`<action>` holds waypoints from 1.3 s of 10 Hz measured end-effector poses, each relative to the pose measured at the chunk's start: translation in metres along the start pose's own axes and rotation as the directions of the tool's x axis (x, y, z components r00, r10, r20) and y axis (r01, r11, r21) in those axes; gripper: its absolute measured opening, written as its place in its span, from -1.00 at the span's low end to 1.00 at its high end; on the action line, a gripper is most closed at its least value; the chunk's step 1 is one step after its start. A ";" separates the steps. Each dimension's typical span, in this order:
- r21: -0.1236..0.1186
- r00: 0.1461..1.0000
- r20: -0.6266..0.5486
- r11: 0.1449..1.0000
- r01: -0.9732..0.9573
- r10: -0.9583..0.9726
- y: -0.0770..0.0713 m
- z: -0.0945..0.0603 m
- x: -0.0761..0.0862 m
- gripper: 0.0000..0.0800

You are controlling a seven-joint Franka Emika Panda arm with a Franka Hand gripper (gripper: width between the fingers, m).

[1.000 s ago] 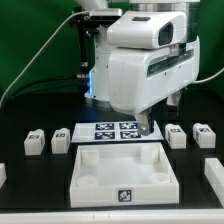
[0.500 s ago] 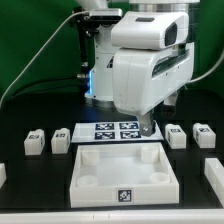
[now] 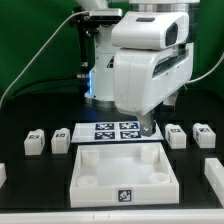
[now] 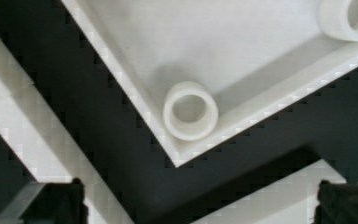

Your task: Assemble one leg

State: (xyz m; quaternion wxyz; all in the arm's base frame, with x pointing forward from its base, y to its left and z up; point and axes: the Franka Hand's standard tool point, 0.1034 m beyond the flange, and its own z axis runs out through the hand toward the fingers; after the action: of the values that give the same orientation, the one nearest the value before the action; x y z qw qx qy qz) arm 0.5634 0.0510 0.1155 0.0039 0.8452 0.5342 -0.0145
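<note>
Four small white legs with black-and-white tags lie on the black table. Two are at the exterior view's left (image 3: 35,142) (image 3: 62,139) and two at its right (image 3: 178,136) (image 3: 203,134). My gripper (image 3: 148,128) hangs low over the near right corner of the large white square panel (image 3: 95,181). In the wrist view the gripper (image 4: 201,205) is open and empty. Its dark fingertips (image 4: 51,204) stand wide apart above the panel's corner with its round socket (image 4: 190,110). No leg shows in the wrist view.
The marker board (image 3: 115,131) lies just behind the panel. White parts sit cut off at the exterior view's right edge (image 3: 214,172) and left edge (image 3: 2,173). The arm's base stands behind the marker board.
The arm's upper body has turned a little in place. The gripper stays by the panel's near right corner. No part has moved.
</note>
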 end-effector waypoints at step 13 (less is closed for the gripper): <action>0.084 0.894 -0.034 0.890 0.448 -0.447 -0.077 0.096 -0.105 0.63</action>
State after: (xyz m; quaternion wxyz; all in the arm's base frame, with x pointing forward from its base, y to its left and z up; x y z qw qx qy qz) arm 0.4464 -0.0132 0.0234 -0.0409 0.6989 0.7133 -0.0330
